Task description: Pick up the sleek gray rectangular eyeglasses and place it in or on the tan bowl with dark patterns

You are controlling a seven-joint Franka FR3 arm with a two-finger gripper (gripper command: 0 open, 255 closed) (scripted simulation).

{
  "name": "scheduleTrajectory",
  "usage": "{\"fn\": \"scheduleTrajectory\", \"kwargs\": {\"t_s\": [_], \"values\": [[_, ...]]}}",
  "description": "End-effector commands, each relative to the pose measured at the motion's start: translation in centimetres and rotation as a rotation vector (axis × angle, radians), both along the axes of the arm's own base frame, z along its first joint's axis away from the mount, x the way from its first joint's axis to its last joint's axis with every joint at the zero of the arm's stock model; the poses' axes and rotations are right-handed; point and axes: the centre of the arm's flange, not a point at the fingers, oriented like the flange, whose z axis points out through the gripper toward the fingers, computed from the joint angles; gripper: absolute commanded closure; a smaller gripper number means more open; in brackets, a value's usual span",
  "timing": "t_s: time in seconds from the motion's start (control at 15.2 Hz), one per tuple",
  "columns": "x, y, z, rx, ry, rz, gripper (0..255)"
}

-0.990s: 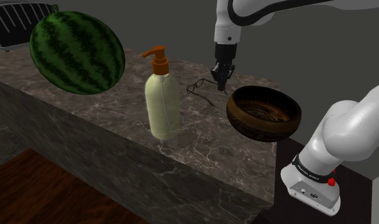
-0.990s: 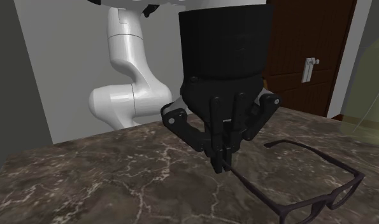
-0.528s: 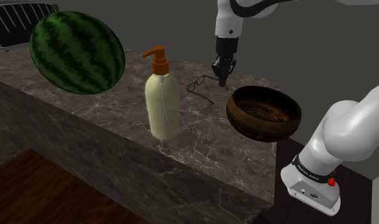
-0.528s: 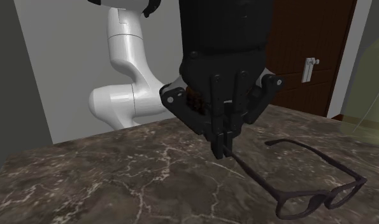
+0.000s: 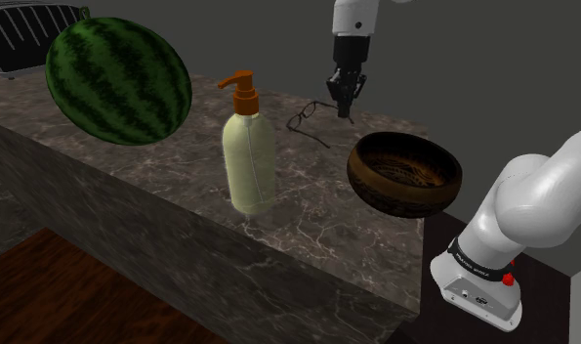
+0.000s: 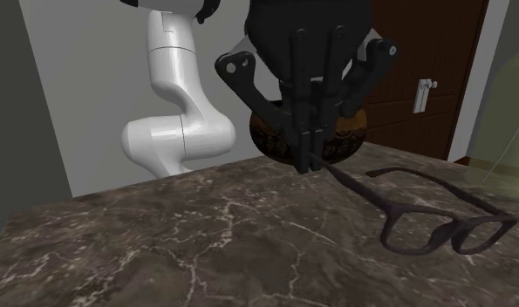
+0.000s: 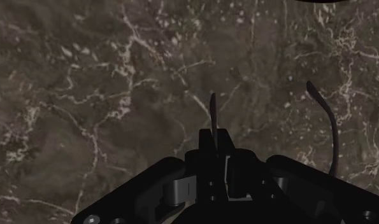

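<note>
Fingers (image 6: 303, 113) clamped shut on one temple of the glasses (image 6: 449, 228), which slant down toward the worktop (image 5: 308, 210), just beside the brown bowl (image 5: 405, 176).

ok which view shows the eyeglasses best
The second exterior view: the eyeglasses show close up, whole dark frame and both temples, one temple clasped in the tool. The shoulder view gives a small thin outline; the wrist view, two temple tips.
</note>
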Motion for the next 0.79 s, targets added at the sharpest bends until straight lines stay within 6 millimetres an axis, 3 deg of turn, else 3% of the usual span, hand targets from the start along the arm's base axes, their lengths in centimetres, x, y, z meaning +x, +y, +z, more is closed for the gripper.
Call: {"fn": "scheduleTrajectory", "kwargs": {"t_s": [0.0, 0.73], "values": [[0.0, 0.1, 1.1, 0.000, 0.000, 0.000, 255], [0.0, 0.1, 6.9, 0.000, 0.000, 0.000, 255]]}}
